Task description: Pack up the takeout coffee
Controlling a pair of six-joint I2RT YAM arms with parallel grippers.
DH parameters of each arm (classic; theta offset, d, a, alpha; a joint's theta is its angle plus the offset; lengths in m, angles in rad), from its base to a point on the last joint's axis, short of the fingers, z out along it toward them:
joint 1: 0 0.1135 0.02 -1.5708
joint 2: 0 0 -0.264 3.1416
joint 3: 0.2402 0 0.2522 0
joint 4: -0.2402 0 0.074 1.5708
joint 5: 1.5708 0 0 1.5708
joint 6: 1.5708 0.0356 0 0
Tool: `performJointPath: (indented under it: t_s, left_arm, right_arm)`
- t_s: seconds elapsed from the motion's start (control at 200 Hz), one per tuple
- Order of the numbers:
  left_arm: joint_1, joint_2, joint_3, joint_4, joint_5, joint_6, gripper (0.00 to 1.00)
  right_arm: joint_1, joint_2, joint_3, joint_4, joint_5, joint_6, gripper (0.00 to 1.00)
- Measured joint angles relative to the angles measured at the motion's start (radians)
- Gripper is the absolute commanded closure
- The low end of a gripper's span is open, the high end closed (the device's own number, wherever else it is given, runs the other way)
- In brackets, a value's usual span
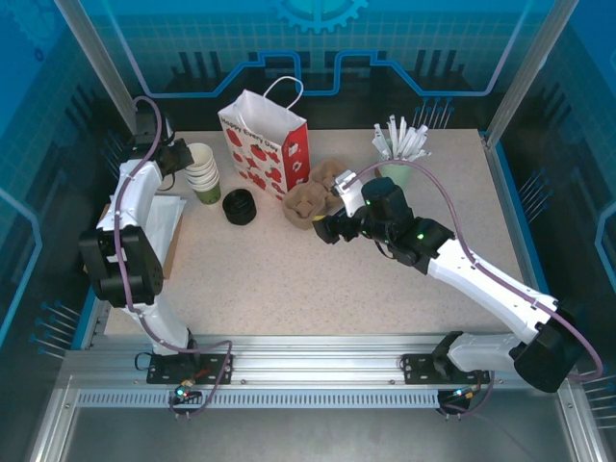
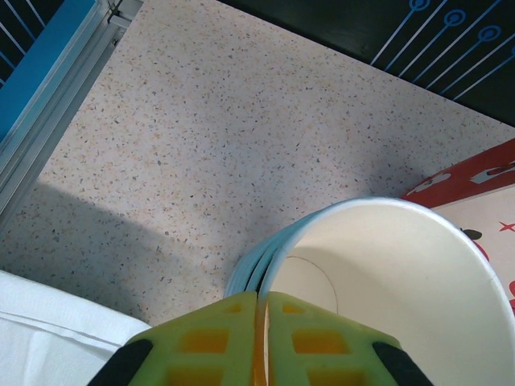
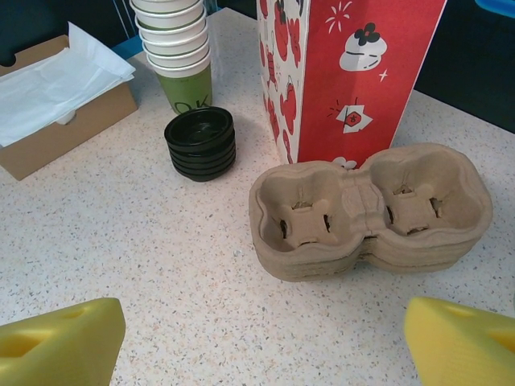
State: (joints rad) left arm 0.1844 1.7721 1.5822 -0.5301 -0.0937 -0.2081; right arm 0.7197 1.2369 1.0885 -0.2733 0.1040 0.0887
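Pinching thin paper cup (image 2: 402, 265) rim, yellow jaws

Robot test cell in a lab or demo booth, staged as a coffee counter. An aluminium-profile frame (image 1: 96, 58) and a slotted rail (image 1: 308, 371) at 6 o'clock carry two arm bases. Blue panels (image 1: 404, 38) printed with gear and circuit graphics wall it in at 12. The speckled tabletop (image 1: 289, 279) holds café props: paper cup stack (image 1: 202, 171) at 10, black lids (image 1: 239, 207), pulp cup carriers (image 1: 310, 202), red-and-white paper bag (image 1: 260, 144) near 12.
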Motion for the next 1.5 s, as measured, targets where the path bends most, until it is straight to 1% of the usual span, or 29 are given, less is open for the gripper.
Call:
performJointPath:
  t_s: [0.24, 0.61, 0.825, 0.935, 0.995, 1.06, 1.096, 1.176, 1.256, 1.386, 1.501]
  left_arm:
    - [0.006, 0.000, 0.000, 0.000, -0.001, -0.029, 0.94]
    - [0.048, -0.021, 0.006, 0.003, 0.051, -0.108, 0.96]
    - [0.074, -0.137, 0.029, 0.005, 0.097, -0.141, 0.96]
    - [0.072, -0.242, 0.025, 0.012, 0.134, -0.168, 0.96]
    - [0.058, -0.325, -0.011, 0.042, 0.144, -0.184, 0.96]
    - [0.016, -0.439, -0.084, 0.075, 0.145, -0.195, 0.96]
    - [-0.021, -0.504, -0.134, 0.093, 0.144, -0.204, 0.95]
    - [-0.138, -0.643, -0.260, 0.132, 0.145, -0.212, 0.95]
    - [-0.263, -0.738, -0.380, 0.157, 0.143, -0.213, 0.96]
    - [-0.469, -0.797, -0.549, 0.192, 0.120, -0.221, 0.96]
    - [-0.682, -0.770, -0.664, 0.227, 0.080, -0.233, 0.95]
  right_arm:
    - [0.000, 0.000, 0.000, -0.007, 0.000, 0.000, 0.09]
    - [0.001, -0.005, 0.000, -0.027, 0.000, 0.000, 0.09]
    - [0.008, -0.021, 0.032, -0.052, 0.000, 0.000, 0.09]
    - [0.014, -0.037, 0.053, -0.082, 0.012, -0.002, 0.08]
    - [0.014, -0.045, 0.064, -0.102, 0.029, -0.008, 0.07]
    - [0.014, -0.053, 0.073, -0.127, 0.055, -0.014, 0.07]
    - [0.014, -0.058, 0.076, -0.143, 0.071, -0.019, 0.07]
    - [0.012, -0.066, 0.077, -0.177, 0.100, -0.023, 0.07]
    - [0.002, -0.077, 0.073, -0.212, 0.117, -0.023, 0.07]
    - [-0.049, -0.135, 0.036, -0.248, 0.131, -0.017, 0.07]
    - [-0.095, -0.193, -0.004, -0.272, 0.144, -0.008, 0.07]
